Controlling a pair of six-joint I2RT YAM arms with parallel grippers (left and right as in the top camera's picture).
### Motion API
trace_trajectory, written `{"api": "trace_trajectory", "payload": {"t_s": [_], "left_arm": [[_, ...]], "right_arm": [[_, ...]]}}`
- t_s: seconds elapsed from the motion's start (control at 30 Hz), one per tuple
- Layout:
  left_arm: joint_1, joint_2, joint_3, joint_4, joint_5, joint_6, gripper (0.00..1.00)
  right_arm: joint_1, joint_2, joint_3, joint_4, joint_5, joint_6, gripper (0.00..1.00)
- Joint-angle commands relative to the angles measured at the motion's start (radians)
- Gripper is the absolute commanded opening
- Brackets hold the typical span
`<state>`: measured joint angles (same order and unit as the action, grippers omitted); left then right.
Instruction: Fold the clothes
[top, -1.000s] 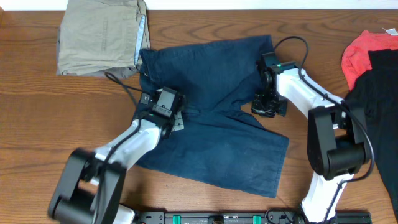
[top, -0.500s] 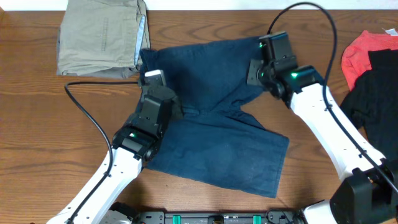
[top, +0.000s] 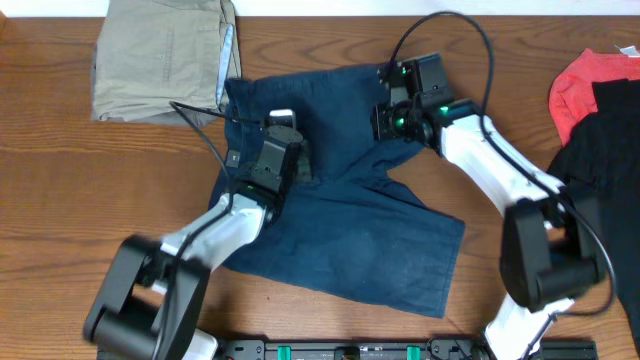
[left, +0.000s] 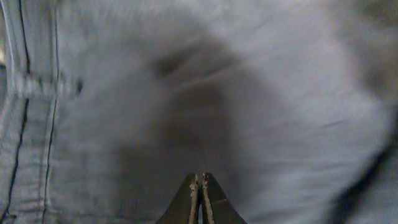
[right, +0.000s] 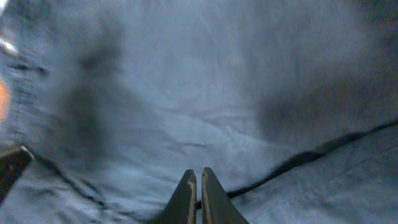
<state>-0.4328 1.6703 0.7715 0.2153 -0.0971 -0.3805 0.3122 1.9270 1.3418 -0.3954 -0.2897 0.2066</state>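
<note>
Shorts (top: 350, 230) lie spread out mid-table (top: 60, 200), waistband to the left, legs to the right. Left gripper (left: 199, 178) is over the waistband end, fingers pressed together, no cloth visibly between them. Right gripper (right: 197, 172) is over the upper leg, also pressed together, nothing visibly pinched. Folded tan garment (top: 160, 60) sits just beside the top-left corner.

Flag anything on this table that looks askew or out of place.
The navy shorts lie crooked and unfolded, with the legs splayed apart and the cloth rumpled near the crotch. The left gripper and right gripper are shut over the cloth, with none pinched between them. Nothing looks damaged or spilled.
</note>
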Motion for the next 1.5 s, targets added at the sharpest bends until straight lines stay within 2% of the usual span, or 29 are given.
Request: {"api": "trace_trajectory", "payload": {"t_s": [0.0,0.33,0.53,0.7,1.03,1.2,1.4,1.47], "left_arm": [[0.04,0.057,-0.002,0.007,0.001,0.02,0.06],[0.096,0.095,-0.002,0.004,0.001,0.02,0.06],[0.097,0.195,-0.002,0.063,0.031,0.002,0.06],[0.114,0.22,-0.002,0.071,0.045,-0.005,0.06],[0.233,0.217,-0.002,-0.063,0.046,-0.183,0.06],[0.254,0.183,-0.002,-0.135,0.064,-0.194,0.06],[0.254,0.08,-0.002,-0.307,0.06,-0.198,0.06],[0.254,0.055,-0.002,-0.34,0.06,-0.198,0.06]], "right_arm": [[-0.029,0.059,0.001,0.013,-0.032,-0.036,0.03],[-0.12,0.14,0.001,-0.002,-0.013,-0.036,0.03],[-0.156,0.182,0.001,-0.015,-0.013,-0.036,0.03],[-0.166,0.201,0.001,-0.082,0.109,-0.005,0.01],[-0.177,0.186,0.001,-0.25,0.371,0.122,0.01],[-0.176,0.147,0.001,-0.319,0.424,0.21,0.01],[-0.176,0.076,0.001,-0.429,0.473,0.347,0.01],[-0.175,0.029,0.001,-0.436,0.457,0.353,0.01]]}}
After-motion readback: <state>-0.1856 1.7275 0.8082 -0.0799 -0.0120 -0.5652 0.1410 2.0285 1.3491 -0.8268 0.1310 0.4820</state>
